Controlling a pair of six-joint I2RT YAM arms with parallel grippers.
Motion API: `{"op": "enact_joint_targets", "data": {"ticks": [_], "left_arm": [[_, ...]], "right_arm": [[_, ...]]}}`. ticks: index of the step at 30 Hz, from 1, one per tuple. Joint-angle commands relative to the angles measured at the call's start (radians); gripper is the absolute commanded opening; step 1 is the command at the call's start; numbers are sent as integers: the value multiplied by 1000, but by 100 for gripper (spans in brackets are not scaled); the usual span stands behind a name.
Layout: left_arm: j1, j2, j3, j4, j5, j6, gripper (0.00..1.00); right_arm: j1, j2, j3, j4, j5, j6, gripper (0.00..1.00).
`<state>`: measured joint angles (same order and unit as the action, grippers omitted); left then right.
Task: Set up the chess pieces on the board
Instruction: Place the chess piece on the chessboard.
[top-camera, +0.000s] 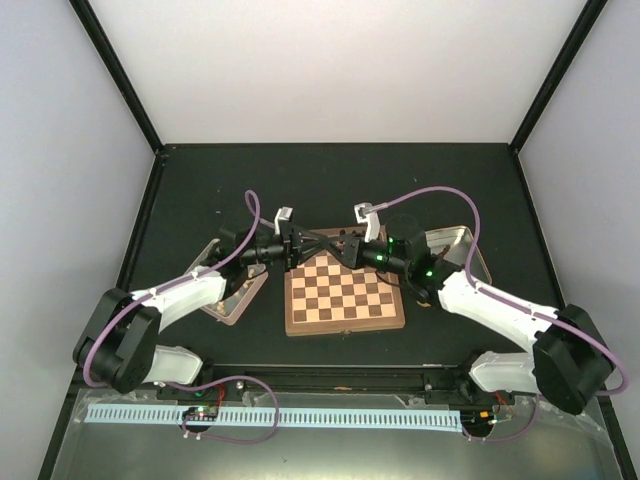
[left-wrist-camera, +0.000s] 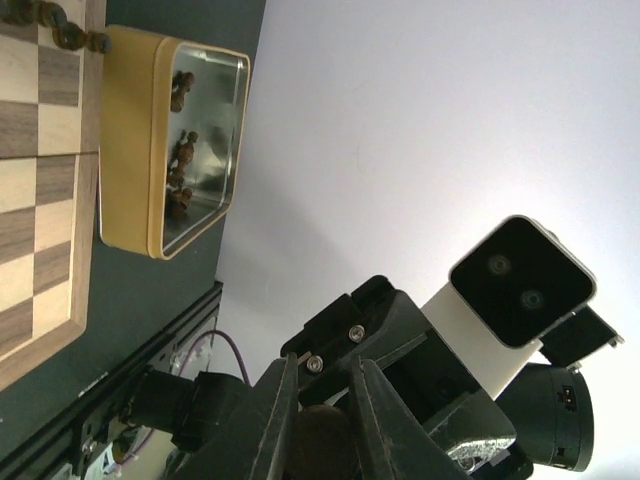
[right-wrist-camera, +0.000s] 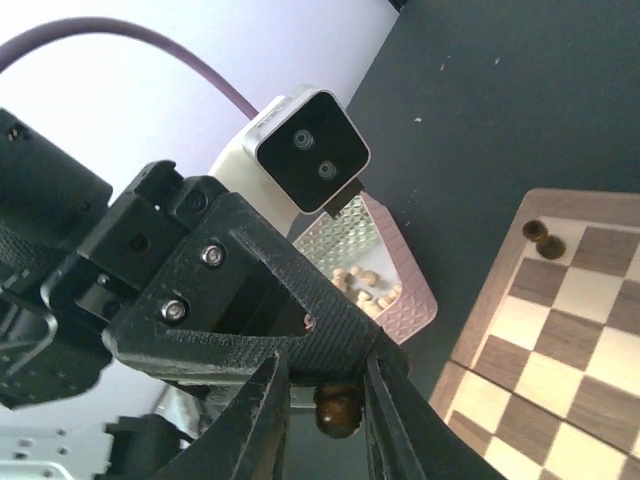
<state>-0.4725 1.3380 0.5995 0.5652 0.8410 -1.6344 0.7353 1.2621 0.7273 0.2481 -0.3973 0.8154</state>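
Both grippers meet tip to tip above the far edge of the board (top-camera: 345, 290). My left gripper (top-camera: 314, 243) (left-wrist-camera: 322, 400) is shut on a dark brown chess piece (left-wrist-camera: 322, 440), which fills the gap between its fingers. My right gripper (top-camera: 333, 247) (right-wrist-camera: 322, 385) has its fingers drawn in on either side of that same chess piece (right-wrist-camera: 338, 408). The rounded end of the piece hangs below the left gripper's ribbed finger (right-wrist-camera: 330, 325), and the rest is hidden behind it. More dark chess pieces (right-wrist-camera: 540, 235) (left-wrist-camera: 60, 30) stand along the board's far edge.
A yellow-rimmed metal tray (left-wrist-camera: 125, 140) (top-camera: 468, 250) right of the board holds more dark pieces. A patterned tray (right-wrist-camera: 340, 250) (top-camera: 232, 300) left of the board holds pale pieces. A black rail (top-camera: 330, 378) runs along the table's near edge.
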Motion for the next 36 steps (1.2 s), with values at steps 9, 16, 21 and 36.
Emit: {"op": "enact_joint_targets", "data": {"ticks": [9,16,21,36], "left_arm": [[-14,-12,14,28,87,-123,6],[-15,-18,17,13,88,-125,5],[-15,-40,43,-85,65,-25,17],[69,-266,323,-1104,-618,957,69]], "right_arm": [[38,-55,58,-177,62,-399,26],[39,-53,71,-189,86,-434,9],[39,-57,90,-218,92,-392,2],[51,203,419,-1017,257,-375,1]]}}
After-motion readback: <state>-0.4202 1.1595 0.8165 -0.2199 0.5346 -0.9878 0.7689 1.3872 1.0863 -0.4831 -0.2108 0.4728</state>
